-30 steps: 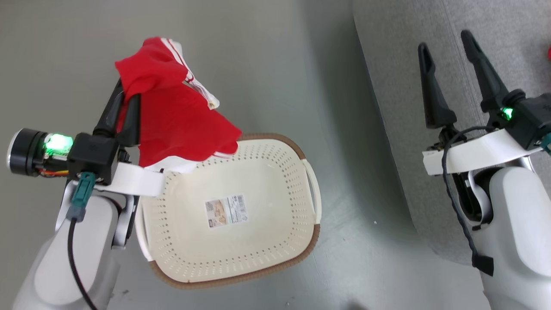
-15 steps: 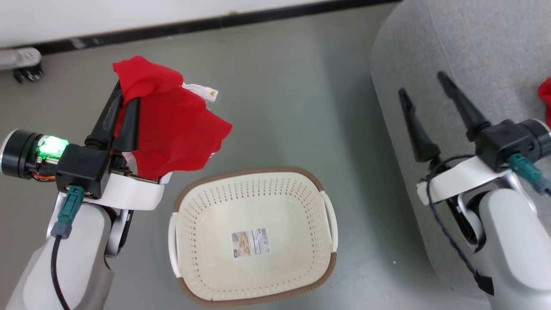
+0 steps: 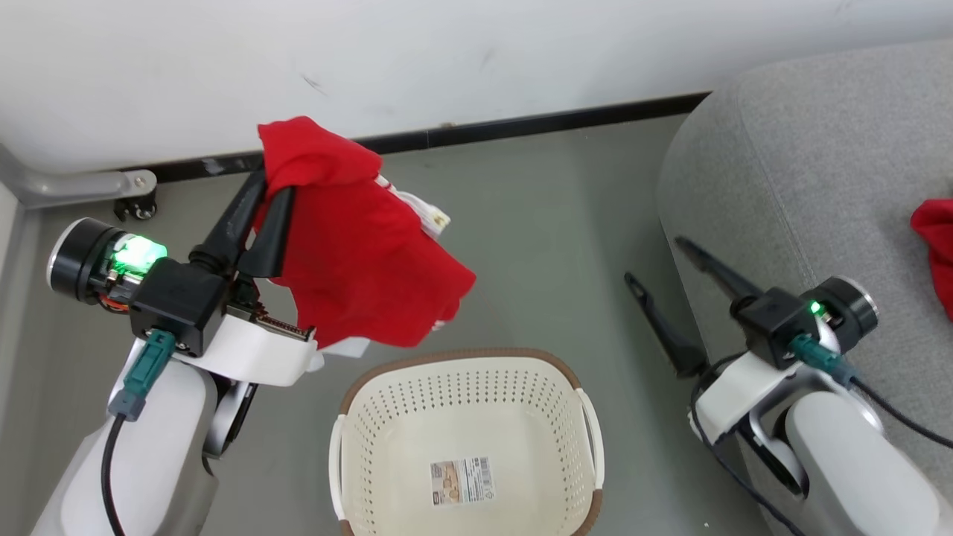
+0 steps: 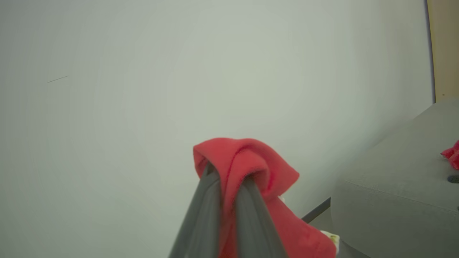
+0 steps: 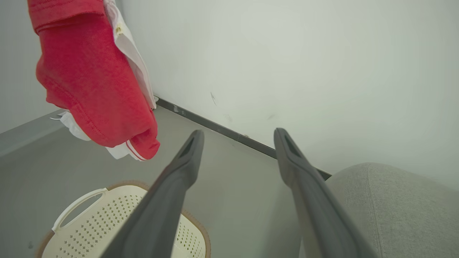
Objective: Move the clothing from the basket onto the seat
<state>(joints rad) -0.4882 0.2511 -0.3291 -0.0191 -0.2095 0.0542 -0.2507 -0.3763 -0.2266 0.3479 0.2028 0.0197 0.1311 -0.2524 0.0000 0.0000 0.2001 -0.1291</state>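
Carrying the red garment (image 3: 357,275) up from the basket
Left gripper (image 3: 272,186) clenches its top fold, cloth hanging in the air near the empty basket (image 3: 567,381); right gripper (image 3: 655,260) gapes, holding nothing. Swing it rightward to the right gripper, then release once that one has closed on it.

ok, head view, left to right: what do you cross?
left gripper, shut on a red garment → cream perforated basket, lower in the picture → open right gripper → grey seat → second red garment lying on the seat at the right edge.
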